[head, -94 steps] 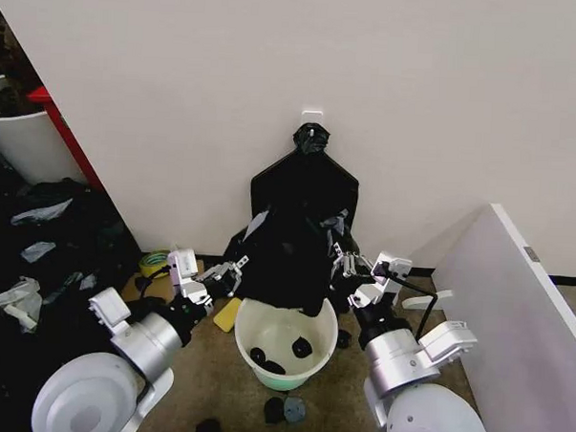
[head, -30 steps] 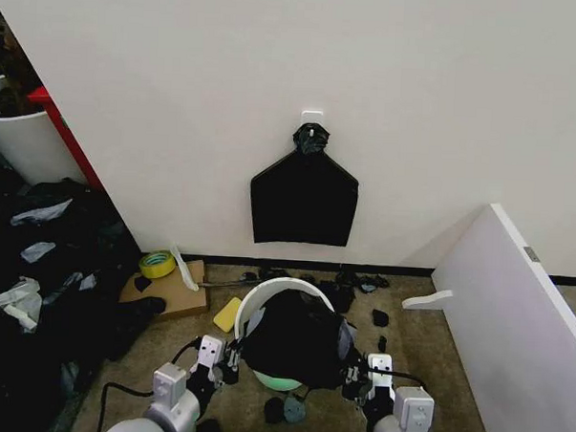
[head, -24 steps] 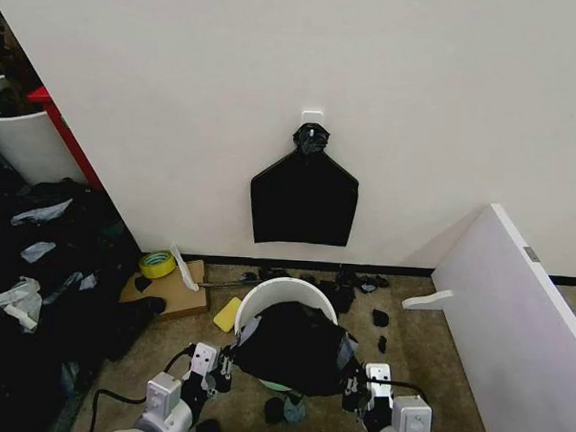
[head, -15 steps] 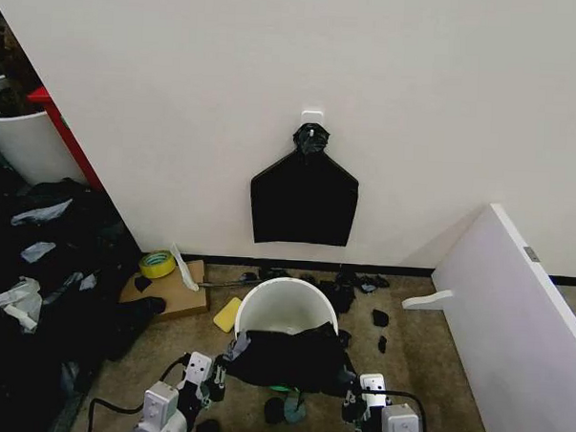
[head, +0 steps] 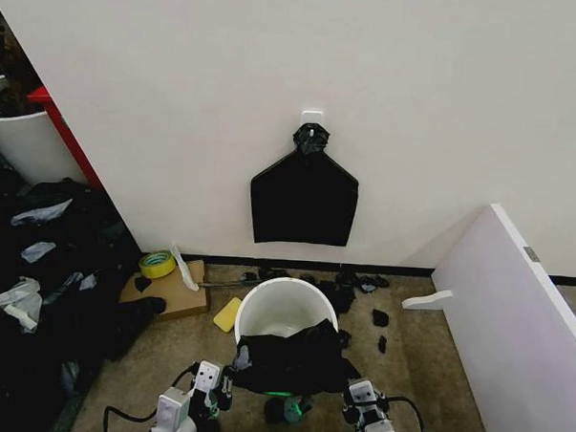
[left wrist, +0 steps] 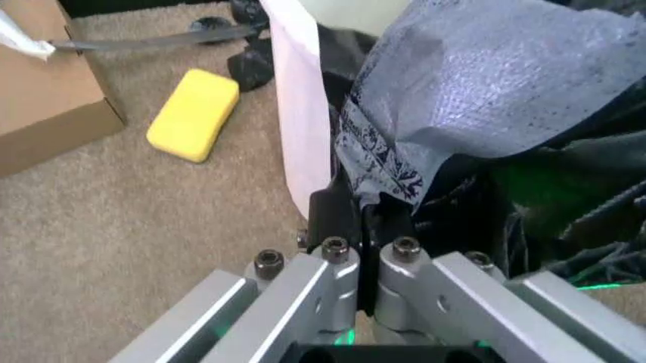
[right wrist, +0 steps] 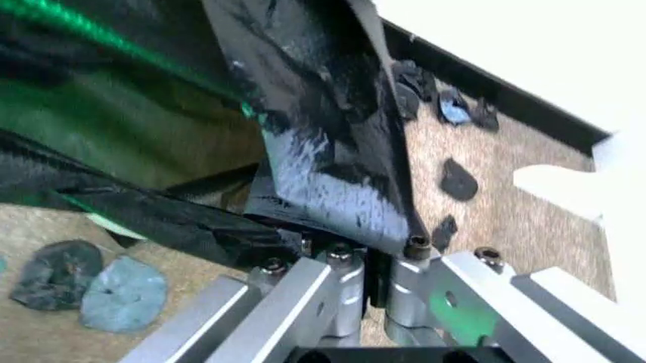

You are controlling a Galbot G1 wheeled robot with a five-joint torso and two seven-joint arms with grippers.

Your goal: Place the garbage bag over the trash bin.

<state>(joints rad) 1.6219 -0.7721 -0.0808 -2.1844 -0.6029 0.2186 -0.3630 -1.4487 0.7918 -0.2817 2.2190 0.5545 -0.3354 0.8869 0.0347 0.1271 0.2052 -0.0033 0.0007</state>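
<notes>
Garbage bag [head: 289,361] hangs across the near side of the trash bin [head: 286,304], which stands on the carpet by the wall, its far rim and inside uncovered. Left tool [left wrist: 361,227] is clamped tight on one edge of the bag, right tool [right wrist: 371,253] on the other, both low in front of the bin

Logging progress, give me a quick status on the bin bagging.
Left gripper, right gripper: both shut on garbage bag. Bag draped over trash bin's near rim only. Nothing in the way.
</notes>
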